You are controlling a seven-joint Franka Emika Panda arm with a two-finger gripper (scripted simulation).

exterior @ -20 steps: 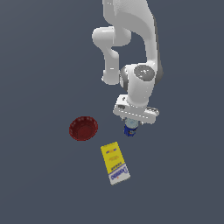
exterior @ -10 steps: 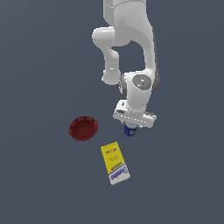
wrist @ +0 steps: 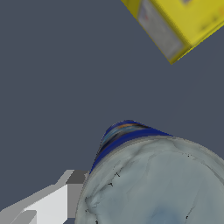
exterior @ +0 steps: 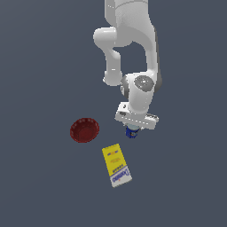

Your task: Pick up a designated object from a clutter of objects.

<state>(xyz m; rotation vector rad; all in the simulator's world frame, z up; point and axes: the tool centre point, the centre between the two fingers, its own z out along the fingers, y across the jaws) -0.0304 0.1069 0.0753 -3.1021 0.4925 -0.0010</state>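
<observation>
Exterior view shows the end effector (exterior: 132,131) lowered over the small blue can (exterior: 131,132), which stands on the grey desk (exterior: 40,66) towards the exterior view's right of the dark red bowl (exterior: 84,130) and just beyond the far end of the flat yellow-and-white box (exterior: 116,165). Only the lower part of the can shows beneath the hand; the fingers are hidden by the hand's body in this view.

Wrist view shows the can's pale silvery top (wrist: 153,183) filling much of the picture at very close range, with its blue side visible behind it, one pale finger (wrist: 48,203) just beside the can's rim, and a corner of the box apart from the can. The second finger is out of view. Whether the end effector is spread or pressed onto the can cannot be told from either view.

Progress, as judged: the approach and descent appear complete, with the hand placed around the can. The can seems to sit on the desk, so closing (if not done) and the lift remain outstanding.

Against the earlier frames: the hand sits slightly lower over the can, leaving less of its pale top showing. Bowl, box and can hold their earlier places.
</observation>
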